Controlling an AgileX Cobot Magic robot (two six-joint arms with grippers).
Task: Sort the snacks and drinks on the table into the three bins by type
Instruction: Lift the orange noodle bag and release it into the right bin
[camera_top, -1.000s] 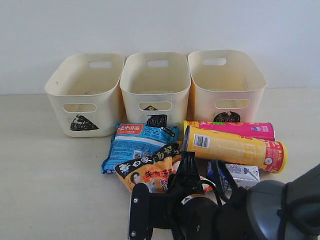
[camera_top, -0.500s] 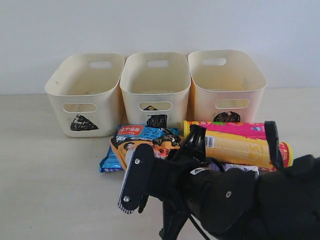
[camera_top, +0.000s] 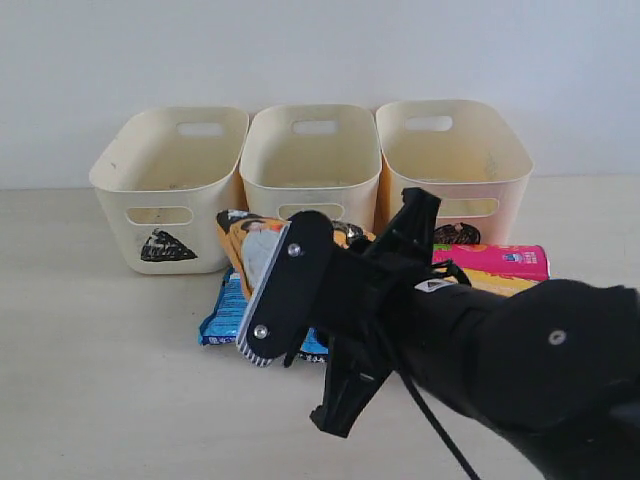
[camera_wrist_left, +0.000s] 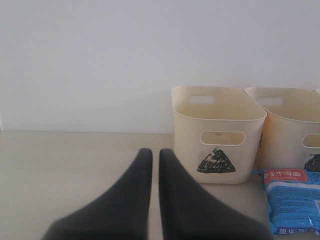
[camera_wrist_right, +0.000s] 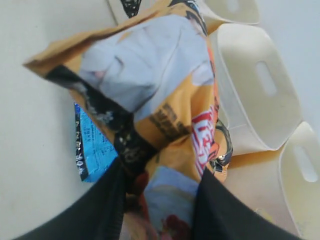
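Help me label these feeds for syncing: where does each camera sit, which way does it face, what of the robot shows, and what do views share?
Exterior view: off the arms, facing the marked fronts of the three bins and the wall; the right arm fills the foreground.
Left wrist view: low over the table, facing the triangle bin; the left gripper, shut, shows.
Right wrist view: looks down past the right gripper, shut on the orange-black noodle packet.
Shared: all three show the blue noodle packet.

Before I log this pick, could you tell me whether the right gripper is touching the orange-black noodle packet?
Touching. In the right wrist view the right gripper pinches the orange-black noodle packet between its black fingers.
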